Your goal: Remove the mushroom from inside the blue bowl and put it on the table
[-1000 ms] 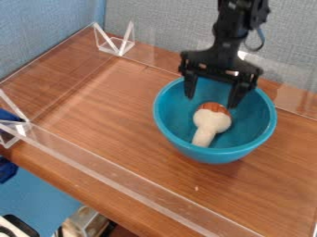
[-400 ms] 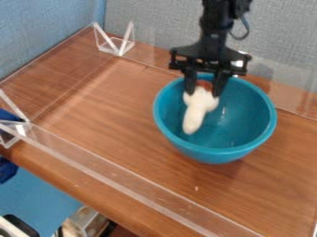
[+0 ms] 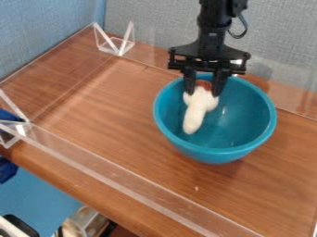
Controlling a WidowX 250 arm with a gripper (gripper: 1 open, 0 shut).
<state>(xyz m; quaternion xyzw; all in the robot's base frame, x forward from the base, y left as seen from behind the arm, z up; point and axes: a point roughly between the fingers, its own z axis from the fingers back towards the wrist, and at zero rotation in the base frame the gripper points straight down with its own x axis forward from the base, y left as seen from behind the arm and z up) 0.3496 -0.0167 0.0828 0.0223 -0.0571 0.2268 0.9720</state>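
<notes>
The blue bowl [image 3: 251,128] sits on the brown wooden table [image 3: 99,104], right of centre. My black gripper [image 3: 205,90] points straight down over the bowl's left rear part. It is shut on the reddish cap of the mushroom [image 3: 196,113]. The cream stem hangs down, tilted, above the bowl's inner wall. The cap is mostly hidden between the fingers [image 3: 188,87].
Low clear acrylic walls [image 3: 111,171] edge the table at the front, left and back. Two clear triangular brackets [image 3: 114,41] stand at the far left corner. A blue clamp [image 3: 10,125] grips the left edge. Bare wood stretches left of the bowl.
The gripper has closed on the mushroom that lay in the bowl's bottom. It has lifted it and shifted left. Since the last earlier frame almost nothing has moved.
</notes>
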